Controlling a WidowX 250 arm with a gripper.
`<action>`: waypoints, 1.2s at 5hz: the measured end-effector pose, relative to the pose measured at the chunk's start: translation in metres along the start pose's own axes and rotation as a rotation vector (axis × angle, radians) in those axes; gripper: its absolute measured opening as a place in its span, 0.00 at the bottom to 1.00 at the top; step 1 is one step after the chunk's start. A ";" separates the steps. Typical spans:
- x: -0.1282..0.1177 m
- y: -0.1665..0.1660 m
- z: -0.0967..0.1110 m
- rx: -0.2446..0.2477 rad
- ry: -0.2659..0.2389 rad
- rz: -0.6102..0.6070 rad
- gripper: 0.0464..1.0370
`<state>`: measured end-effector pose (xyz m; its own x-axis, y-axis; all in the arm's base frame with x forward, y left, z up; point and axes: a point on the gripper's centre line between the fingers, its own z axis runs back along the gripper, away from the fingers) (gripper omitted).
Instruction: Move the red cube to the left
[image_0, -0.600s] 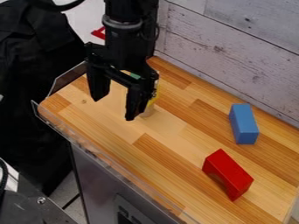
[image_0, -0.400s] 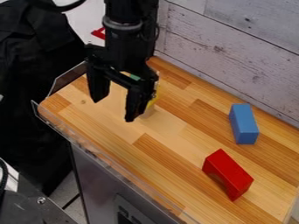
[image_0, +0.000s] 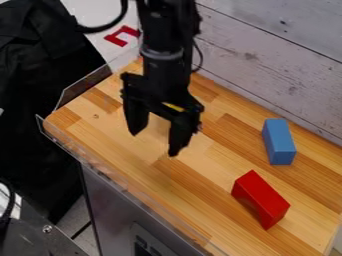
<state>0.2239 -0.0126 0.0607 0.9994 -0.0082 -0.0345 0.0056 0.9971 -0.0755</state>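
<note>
My gripper (image_0: 154, 144) hangs over the left half of the wooden counter, pointing down, with its two fingers spread wide and nothing between them. The red block (image_0: 261, 198), with an arched cut-out on its underside, lies near the counter's right end. It is to the right of the gripper and nearer the camera, well apart from it.
A blue block (image_0: 278, 141) lies behind the red one, toward the plank wall (image_0: 267, 60). Something yellow (image_0: 174, 107) shows partly behind the gripper, mostly hidden. A clear raised edge (image_0: 83, 86) borders the counter's left end; dark cloth (image_0: 40, 100) hangs beyond it.
The gripper has moved right and toward the camera, its fingers still spread. The yellow thing is now more covered by it. Both blocks lie where they were.
</note>
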 end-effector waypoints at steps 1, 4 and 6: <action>0.005 -0.011 -0.013 0.011 0.021 0.003 0.96; 0.026 -0.035 -0.024 0.066 0.011 0.343 0.96; 0.040 -0.056 0.007 0.008 -0.136 0.485 0.96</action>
<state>0.2635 -0.0680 0.0707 0.8826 0.4655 0.0663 -0.4607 0.8843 -0.0753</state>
